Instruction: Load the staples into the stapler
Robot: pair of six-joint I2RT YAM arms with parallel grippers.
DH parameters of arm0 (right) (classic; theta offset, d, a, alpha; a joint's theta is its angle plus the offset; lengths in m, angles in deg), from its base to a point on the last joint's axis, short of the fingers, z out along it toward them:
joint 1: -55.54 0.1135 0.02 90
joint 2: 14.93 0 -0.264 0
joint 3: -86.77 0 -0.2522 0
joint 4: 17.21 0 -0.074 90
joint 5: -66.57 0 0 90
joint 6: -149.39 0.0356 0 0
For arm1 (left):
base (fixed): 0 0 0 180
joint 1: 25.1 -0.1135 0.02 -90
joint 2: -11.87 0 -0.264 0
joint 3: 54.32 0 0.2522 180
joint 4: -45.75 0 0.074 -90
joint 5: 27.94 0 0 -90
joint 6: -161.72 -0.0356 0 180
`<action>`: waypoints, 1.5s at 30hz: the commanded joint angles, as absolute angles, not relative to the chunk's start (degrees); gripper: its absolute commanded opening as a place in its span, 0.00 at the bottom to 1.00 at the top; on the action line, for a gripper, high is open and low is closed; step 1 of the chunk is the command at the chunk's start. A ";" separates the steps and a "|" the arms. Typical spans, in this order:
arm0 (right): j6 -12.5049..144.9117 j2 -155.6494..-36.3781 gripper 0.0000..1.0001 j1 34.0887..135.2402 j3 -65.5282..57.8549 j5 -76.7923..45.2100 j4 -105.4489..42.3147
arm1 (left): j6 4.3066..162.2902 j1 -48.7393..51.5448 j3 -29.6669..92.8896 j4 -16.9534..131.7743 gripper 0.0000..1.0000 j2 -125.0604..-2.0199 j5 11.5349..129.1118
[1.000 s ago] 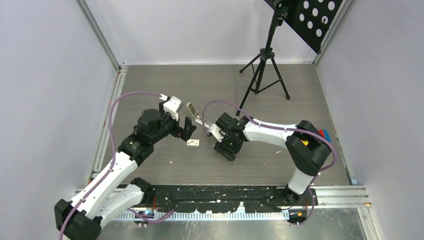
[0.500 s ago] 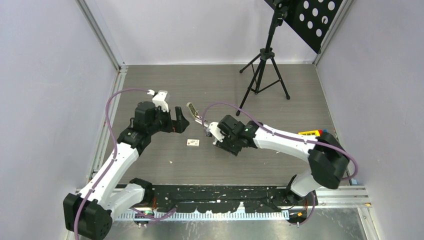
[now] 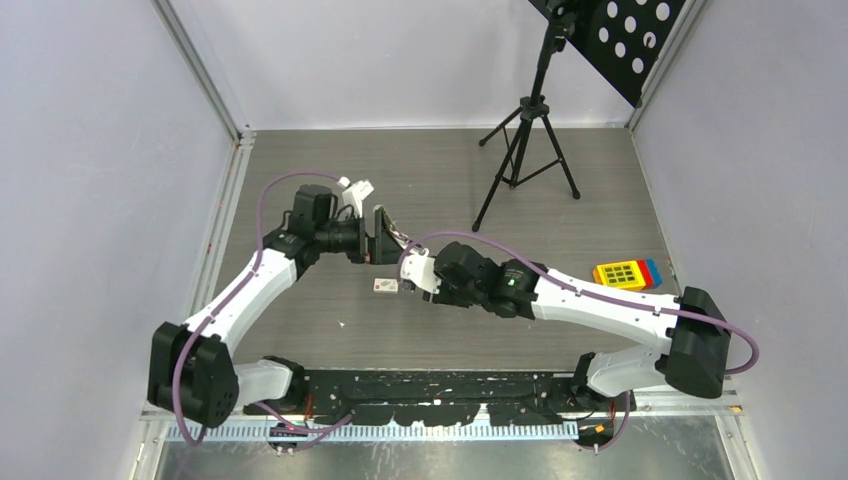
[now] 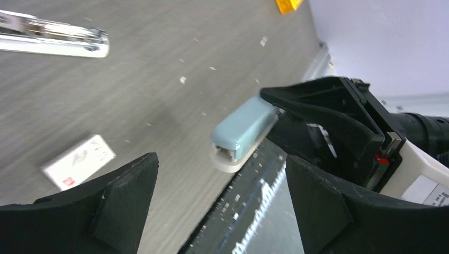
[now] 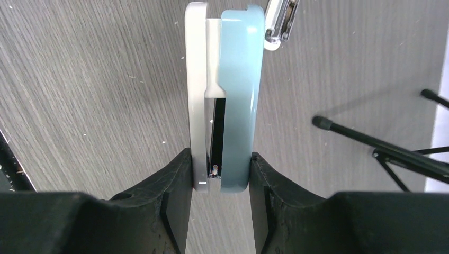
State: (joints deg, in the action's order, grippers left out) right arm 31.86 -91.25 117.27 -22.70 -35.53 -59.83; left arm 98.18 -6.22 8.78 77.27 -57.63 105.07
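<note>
On the bench (image 3: pixel 300 160), just beside the right claw (image 5: pixel 219 169), the staples (image 3: pixel 385 285) lie boxed and apart from either claw, so nothing looks loaded yet. That claw pinches the blue-and-white stapler (image 5: pixel 233 79) on edge, seemingly closed; opening and feeding remain. The right arm stretches low across, and the left claw (image 4: pixel 219 206) hangs wide and empty, tilted above them
</note>
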 commanded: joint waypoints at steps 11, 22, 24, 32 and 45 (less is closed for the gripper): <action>23.12 -85.42 0.39 120.83 -21.79 -39.85 -51.97 | 97.90 -1.11 12.18 74.61 0.78 -63.52 122.39; 23.37 -84.90 0.46 121.19 -22.78 -38.92 -49.16 | 97.04 0.74 12.96 72.75 0.03 -64.55 125.19; 24.37 -84.54 0.52 121.21 -23.40 -38.67 -48.22 | 96.46 0.74 12.69 71.74 0.00 -63.74 125.41; 34.80 -79.18 0.92 119.65 -28.02 -36.05 -42.13 | 90.84 0.74 7.77 62.19 0.00 -56.31 124.34; 70.61 -64.35 1.00 94.03 -41.76 1.16 -20.36 | 95.14 0.74 -4.26 31.44 0.00 -49.68 119.93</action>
State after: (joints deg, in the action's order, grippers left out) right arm 56.12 -66.09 99.24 -38.70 -14.48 -35.75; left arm 91.07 0.42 -1.34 49.25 -51.55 120.76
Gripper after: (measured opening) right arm 0.996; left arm 0.348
